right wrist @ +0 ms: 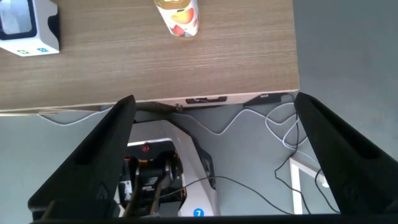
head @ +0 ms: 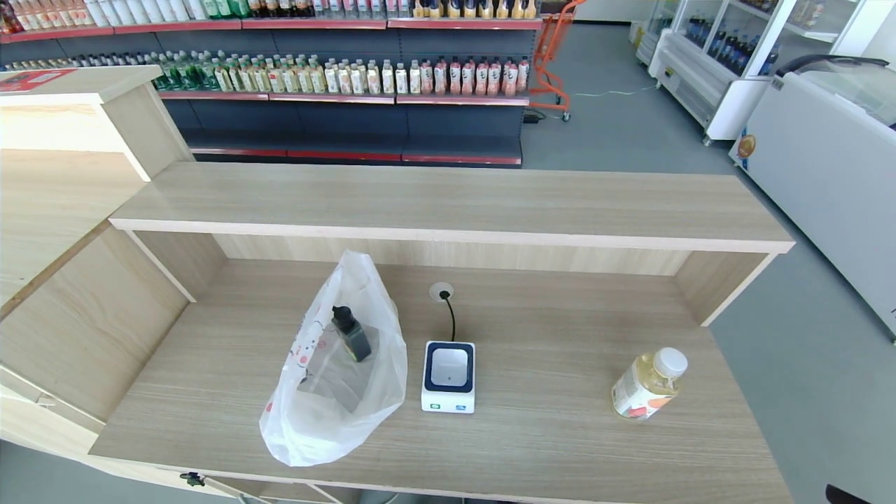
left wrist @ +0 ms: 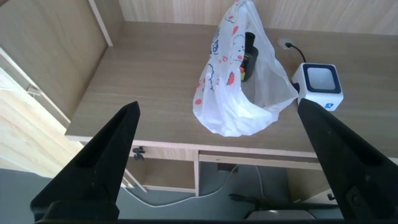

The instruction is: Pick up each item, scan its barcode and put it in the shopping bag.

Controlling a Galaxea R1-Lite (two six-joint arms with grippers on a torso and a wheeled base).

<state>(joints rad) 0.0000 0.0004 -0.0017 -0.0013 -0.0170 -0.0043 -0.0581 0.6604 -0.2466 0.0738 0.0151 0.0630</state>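
Bottle right of scanner | dark bottle in shopping bag | wrist views: left gripper, right gripper splayed

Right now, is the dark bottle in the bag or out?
In: the dark bottle sits within the shopping bag, plastic around it.
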